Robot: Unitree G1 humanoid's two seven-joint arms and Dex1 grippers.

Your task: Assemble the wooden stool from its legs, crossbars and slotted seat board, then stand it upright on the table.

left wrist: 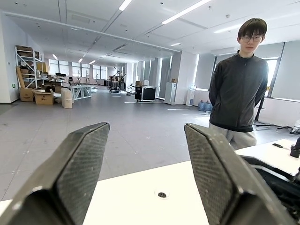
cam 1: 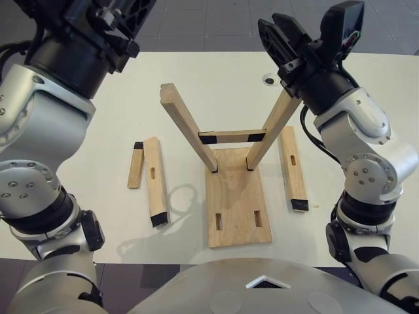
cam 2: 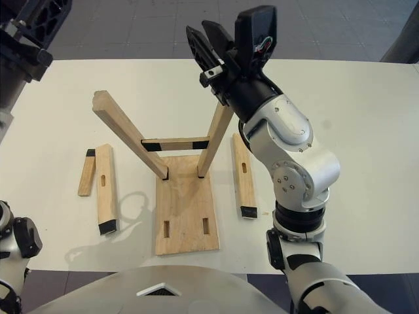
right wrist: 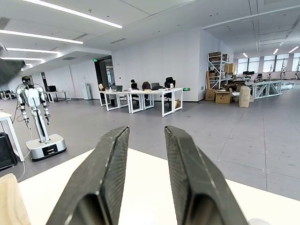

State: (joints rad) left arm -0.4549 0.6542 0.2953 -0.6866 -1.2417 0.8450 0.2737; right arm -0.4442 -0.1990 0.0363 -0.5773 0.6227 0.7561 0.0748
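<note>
Nearest us, the seat board (cam 1: 237, 209) lies flat on the desk (cam 1: 216, 78), its two near slots empty. In its far slots stand the left leg (cam 1: 188, 125) and the right leg (cam 1: 272, 131), joined by a crossbar (cam 1: 232, 137). One loose leg (cam 1: 155, 182) lies to the left and another loose leg (cam 1: 292, 169) to the right. Farther off, our right tool (right wrist: 146, 140) hangs slightly open and empty above the right leg's top. Our left tool (left wrist: 145, 136) gapes wide, holding nothing.

Pcs: 4 legs (2 fitted (cam 1: 188, 127) (cam 1: 272, 131), 2 loose (cam 1: 155, 181) (cam 1: 292, 168)), 2 crossbars (cam 1: 232, 137) (cam 1: 136, 165), 1 seat board (cam 1: 237, 206).
</note>
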